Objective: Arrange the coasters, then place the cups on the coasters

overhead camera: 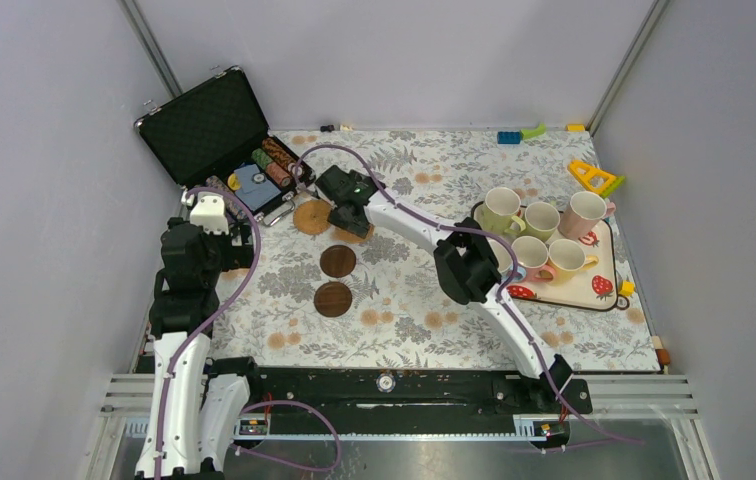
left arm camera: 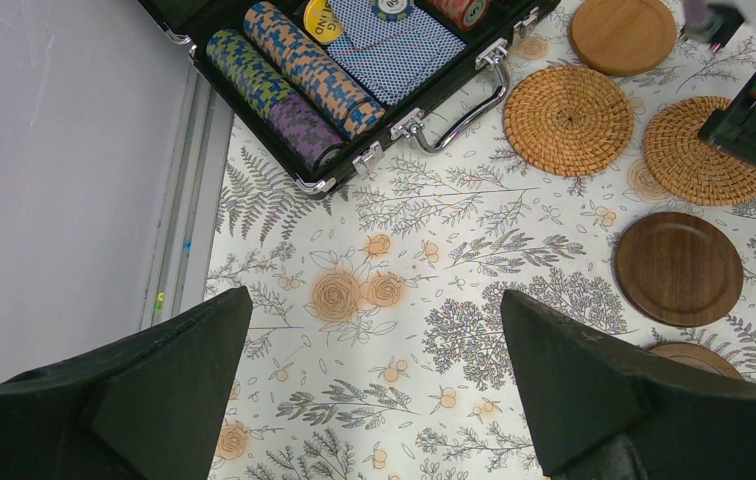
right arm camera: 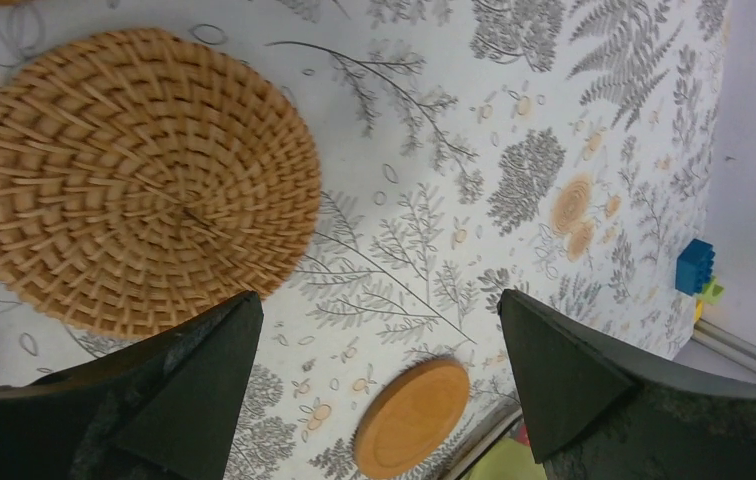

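Top external: coasters part-arranged, cups untouched

Top external: two dark coasters (overhead camera: 337,261) sit in a column on the tabletop (overhead camera: 414,322). All visible cups (overhead camera: 540,220) are on the tray (overhead camera: 574,288), none on coasters. Right end effector (overhead camera: 351,222) hangs at the woven coasters (overhead camera: 312,215) near the case (overhead camera: 204,125).

Left wrist: left end effector (left arm camera: 374,390) is wide and empty. It shows a smooth tan coaster (left arm camera: 622,35) hidden from above.

Right wrist: jaws wide and empty, woven coaster (right arm camera: 144,180) just below.

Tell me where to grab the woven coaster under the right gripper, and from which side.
Take the woven coaster by its rim, coming down from above at a tilt on the edge nearest the open right gripper. It lies flat on the cloth, thin and wide, so only the edge likely offers a pinch.
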Robot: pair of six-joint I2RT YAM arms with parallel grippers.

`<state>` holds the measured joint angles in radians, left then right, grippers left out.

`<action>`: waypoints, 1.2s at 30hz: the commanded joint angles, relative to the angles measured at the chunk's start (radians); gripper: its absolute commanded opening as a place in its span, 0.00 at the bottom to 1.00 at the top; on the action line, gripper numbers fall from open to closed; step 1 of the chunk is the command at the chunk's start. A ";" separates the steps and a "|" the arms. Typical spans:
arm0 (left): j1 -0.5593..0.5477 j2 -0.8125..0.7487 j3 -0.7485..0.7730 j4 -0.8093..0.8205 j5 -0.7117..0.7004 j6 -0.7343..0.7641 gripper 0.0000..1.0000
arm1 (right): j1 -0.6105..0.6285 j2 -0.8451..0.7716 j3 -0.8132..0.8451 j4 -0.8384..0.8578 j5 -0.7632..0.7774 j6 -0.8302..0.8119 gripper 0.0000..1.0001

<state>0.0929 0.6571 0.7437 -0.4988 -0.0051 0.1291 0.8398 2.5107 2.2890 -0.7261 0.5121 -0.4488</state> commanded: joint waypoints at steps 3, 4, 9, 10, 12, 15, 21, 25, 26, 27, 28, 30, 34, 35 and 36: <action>0.005 0.004 0.000 0.061 -0.016 -0.009 0.99 | 0.028 0.007 0.011 0.014 -0.008 -0.004 0.97; 0.005 0.004 0.000 0.063 -0.016 -0.009 0.99 | 0.028 0.004 0.013 0.014 -0.013 -0.001 0.97; 0.006 0.004 0.000 0.063 -0.019 -0.009 0.99 | 0.034 -0.007 0.029 0.014 -0.034 0.035 0.96; 0.006 0.004 0.000 0.063 -0.019 -0.009 0.99 | 0.036 -0.003 0.030 0.014 -0.040 0.036 0.96; 0.006 0.003 0.000 0.063 -0.020 -0.009 0.99 | 0.044 0.015 0.034 0.012 -0.035 0.029 0.96; 0.007 -0.002 0.000 0.063 -0.020 -0.009 0.99 | 0.055 0.057 0.042 0.012 0.004 0.004 0.96; 0.007 -0.005 0.000 0.063 -0.019 -0.011 0.99 | 0.056 0.091 0.012 -0.029 0.045 -0.030 0.96; 0.008 -0.004 -0.001 0.063 -0.014 -0.012 0.99 | 0.052 -0.002 -0.135 -0.031 0.049 -0.046 0.96; 0.008 -0.002 -0.001 0.063 -0.013 -0.010 0.99 | 0.050 -0.028 -0.179 -0.030 0.055 -0.050 0.96; 0.008 -0.002 -0.003 0.063 -0.012 -0.010 0.99 | 0.050 -0.054 -0.221 -0.030 0.054 -0.054 0.96; 0.009 -0.001 -0.003 0.064 -0.010 -0.009 0.99 | 0.049 -0.081 -0.269 -0.029 0.049 -0.057 0.96; 0.008 -0.001 -0.004 0.065 -0.007 -0.010 0.99 | 0.048 -0.136 -0.367 -0.008 0.047 -0.066 0.96; 0.007 0.001 -0.004 0.068 0.001 -0.009 0.99 | 0.048 -0.217 -0.519 0.032 0.069 -0.095 0.96; 0.009 0.001 -0.004 0.068 0.001 -0.008 0.99 | 0.048 -0.231 -0.539 0.043 0.080 -0.103 0.96; 0.008 0.000 -0.004 0.067 0.000 -0.008 0.99 | 0.048 -0.245 -0.549 0.052 0.088 -0.107 0.97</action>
<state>0.0933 0.6582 0.7437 -0.4980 -0.0071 0.1291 0.8940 2.3054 1.8294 -0.6590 0.6044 -0.5304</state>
